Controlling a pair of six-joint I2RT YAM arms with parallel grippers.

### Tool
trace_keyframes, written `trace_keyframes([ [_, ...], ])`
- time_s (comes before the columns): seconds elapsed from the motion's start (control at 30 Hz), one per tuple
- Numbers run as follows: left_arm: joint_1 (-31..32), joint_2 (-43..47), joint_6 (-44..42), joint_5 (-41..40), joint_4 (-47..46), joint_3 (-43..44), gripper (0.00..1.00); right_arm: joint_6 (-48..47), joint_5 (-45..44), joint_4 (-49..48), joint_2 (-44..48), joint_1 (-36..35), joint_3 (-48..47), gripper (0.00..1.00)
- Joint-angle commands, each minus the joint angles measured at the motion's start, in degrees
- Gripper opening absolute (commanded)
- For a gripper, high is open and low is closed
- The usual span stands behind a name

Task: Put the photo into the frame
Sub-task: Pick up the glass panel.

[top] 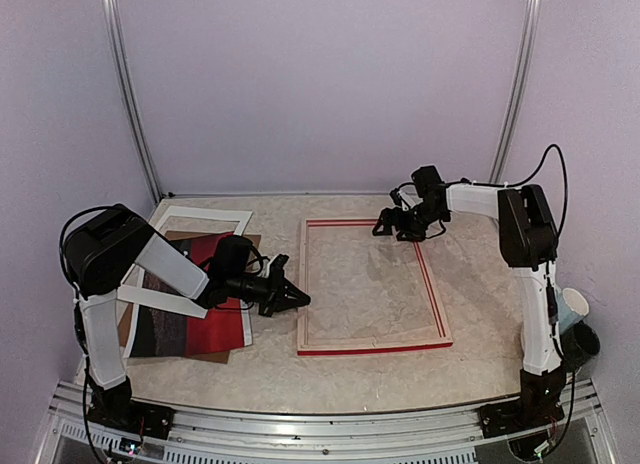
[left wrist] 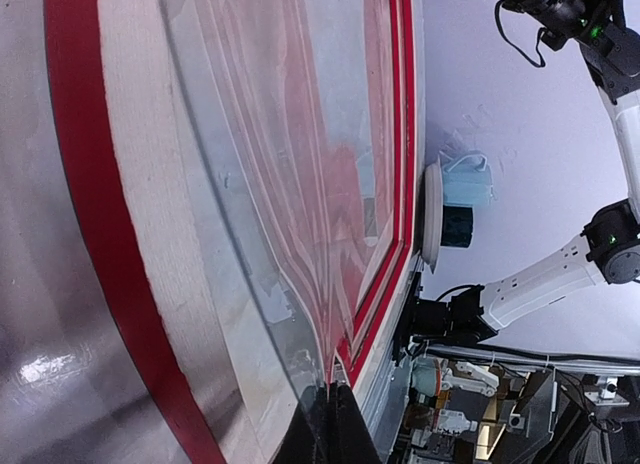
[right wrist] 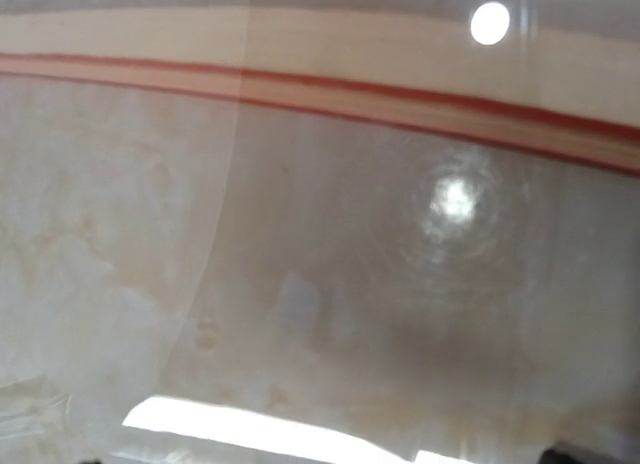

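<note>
The frame (top: 375,347), red-faced with pale wood sides, lies flat in the middle of the table. A thin clear sheet (left wrist: 270,184) lies over its opening, showing red reflections. My left gripper (top: 303,299) sits at the frame's left rail (left wrist: 90,234), shut on the near edge of that sheet (left wrist: 335,389). The photo (top: 215,319), red and dark, rests at the left under my left arm, apart from the frame. My right gripper (top: 398,229) hovers open at the frame's far right corner. Its wrist view looks down through the clear sheet (right wrist: 400,284) at a frame rail (right wrist: 300,44).
A white mat border (top: 205,219) lies at the back left, partly over the photo. A brown backing board (top: 215,356) pokes out beneath the photo's near edge. A pale cup (top: 575,309) stands at the table's right side by the right arm's post.
</note>
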State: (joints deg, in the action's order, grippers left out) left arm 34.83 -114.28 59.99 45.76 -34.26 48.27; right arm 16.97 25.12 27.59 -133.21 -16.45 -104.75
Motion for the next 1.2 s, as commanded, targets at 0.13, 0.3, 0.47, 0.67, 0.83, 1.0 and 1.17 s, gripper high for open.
trace_keyframes([
  [0.13,-0.54,0.46,0.75,1.85,-3.04,1.18,0.00,0.06,5.84,0.84,-3.85,1.10,-3.42,0.94],
  [0.3,-0.90,0.15,1.08,1.67,-3.29,1.66,0.00,0.87,11.59,0.44,-1.17,1.70,0.92,0.95],
  [0.47,-1.14,-0.13,2.37,0.92,-5.22,1.31,0.00,3.03,17.24,-1.84,3.10,3.45,7.31,0.95],
  [0.67,-1.73,-0.89,4.37,0.53,-8.88,0.36,0.00,3.98,27.22,-5.35,6.62,4.76,13.90,0.93],
  [0.83,-2.21,-1.86,5.47,0.47,-10.79,0.01,0.00,4.29,32.26,-7.91,9.89,4.76,20.69,0.92],
  [1.0,-2.44,-2.43,5.55,0.70,-11.22,0.06,0.00,5.64,34.03,-11.32,15.69,4.76,28.31,0.87],
  [1.17,-2.96,-2.86,5.76,1.13,-11.70,-0.57,0.00,6.34,34.46,-13.07,22.28,4.76,35.78,0.77],
])
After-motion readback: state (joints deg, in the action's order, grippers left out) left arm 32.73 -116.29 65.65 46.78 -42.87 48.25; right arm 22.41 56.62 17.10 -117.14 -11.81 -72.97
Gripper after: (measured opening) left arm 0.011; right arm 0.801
